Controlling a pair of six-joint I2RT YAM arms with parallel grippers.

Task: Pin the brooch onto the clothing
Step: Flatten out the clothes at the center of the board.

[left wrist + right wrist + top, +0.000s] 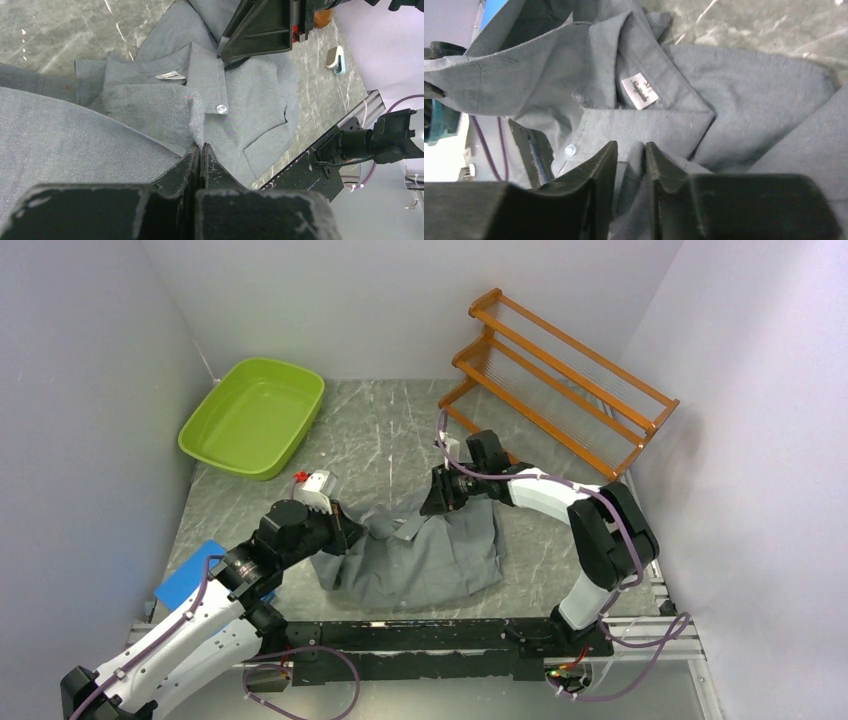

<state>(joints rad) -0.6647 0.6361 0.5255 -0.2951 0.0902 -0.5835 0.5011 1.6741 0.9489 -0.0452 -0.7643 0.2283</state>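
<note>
Shirt [430,560] lies mid-table, collar toward 12 o'clock. Left gripper [199,149]: jaws together, clamping fabric at the shirt's 10 o'clock edge. Right gripper [630,148], nearer the collar, is closing on a placket fold (brooch not identifiable).

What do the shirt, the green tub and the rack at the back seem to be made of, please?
The shirt looks like thin woven cloth, matte grey: fine weave, soft folds. The green tub seems to be moulded plastic: smooth, slightly glossy, with a rounded rim. The rack looks like varnished wood, orange-brown and shiny; its thin pale rods are too small to tell.
</note>
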